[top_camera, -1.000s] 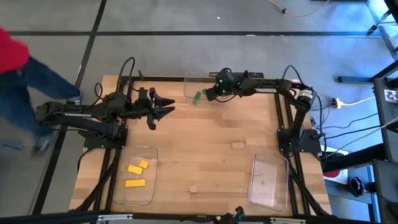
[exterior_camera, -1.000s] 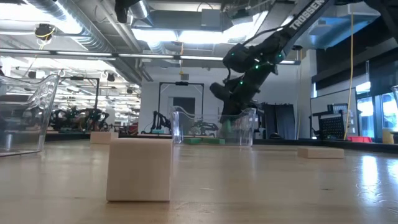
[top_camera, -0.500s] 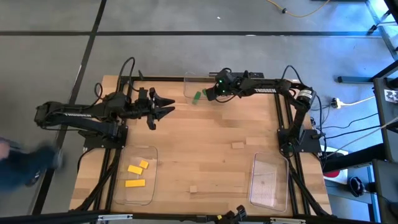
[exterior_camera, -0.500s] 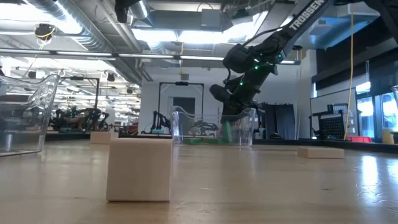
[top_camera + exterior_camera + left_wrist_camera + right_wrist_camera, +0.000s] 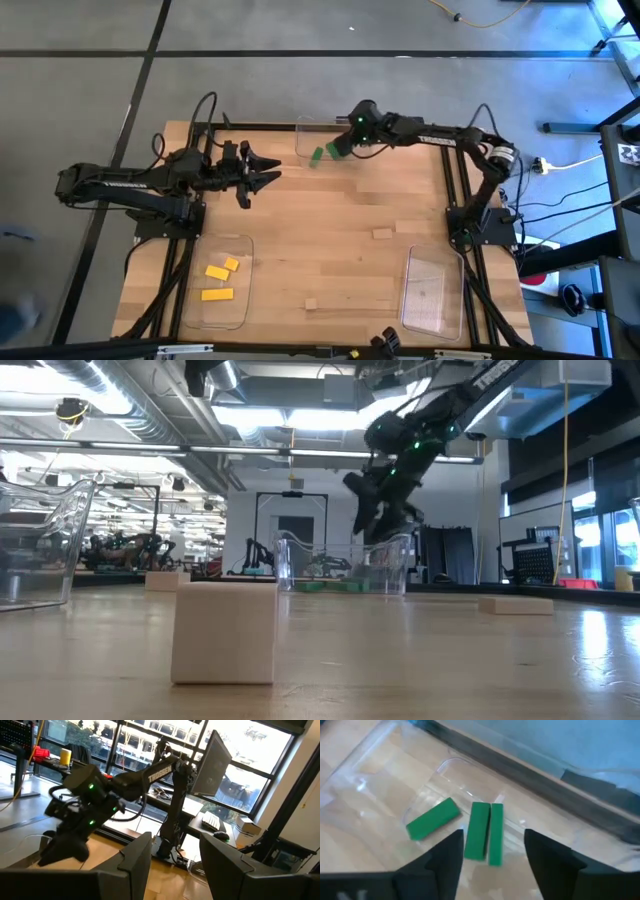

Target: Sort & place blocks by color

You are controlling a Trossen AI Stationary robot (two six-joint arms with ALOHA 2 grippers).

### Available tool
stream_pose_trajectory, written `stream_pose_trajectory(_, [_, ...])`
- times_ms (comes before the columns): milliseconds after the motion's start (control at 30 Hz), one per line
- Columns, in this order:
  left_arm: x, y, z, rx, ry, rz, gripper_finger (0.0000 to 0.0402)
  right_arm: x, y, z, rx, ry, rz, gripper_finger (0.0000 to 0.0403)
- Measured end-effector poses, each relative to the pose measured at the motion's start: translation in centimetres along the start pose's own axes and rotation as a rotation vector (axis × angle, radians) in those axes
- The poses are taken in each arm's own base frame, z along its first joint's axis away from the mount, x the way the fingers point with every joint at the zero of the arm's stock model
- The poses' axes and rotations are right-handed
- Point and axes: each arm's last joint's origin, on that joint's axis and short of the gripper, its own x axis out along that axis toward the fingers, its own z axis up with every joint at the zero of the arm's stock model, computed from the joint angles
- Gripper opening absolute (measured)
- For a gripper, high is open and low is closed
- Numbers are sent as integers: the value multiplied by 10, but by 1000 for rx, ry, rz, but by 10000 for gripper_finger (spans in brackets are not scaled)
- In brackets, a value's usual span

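Below right gripper (image 5: pixel 492 851), green blocks (image 5: pixel 479 829)

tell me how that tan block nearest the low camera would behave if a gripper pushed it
The tan block looks like solid, flat-faced wood, so probably stiff and light. Sitting flat on the smooth table, it would likely slide rather than roll. It stands about as tall as wide, so a high push might tip it.
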Motion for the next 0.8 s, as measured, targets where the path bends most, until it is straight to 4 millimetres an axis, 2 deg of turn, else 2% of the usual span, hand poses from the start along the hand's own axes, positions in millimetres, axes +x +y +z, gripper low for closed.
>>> stream_pose_trajectory(100, [0,0,0,1,0,0,158,-27,3,6,-51,-2,62,233])
stream_pose_trajectory(200, [0,0,0,1,0,0,158,-61,14,2,-116,8,180,245])
stream_pose_trajectory(300, [0,0,0,2,1,-2,158,-98,26,-18,-180,3,272,247])
stream_pose_trajectory(367, [0,0,0,2,3,-2,158,-121,32,-39,-200,-26,315,247])
stream_pose_trajectory(500, [0,0,0,2,6,-8,158,-157,37,-82,-117,-132,484,247])
stream_pose_trajectory(633, [0,-1,-1,2,13,-26,158,-182,40,-114,-22,-326,772,247])
stream_pose_trajectory(800, [0,-1,-1,2,13,-27,158,-197,42,-132,-70,-584,977,247])
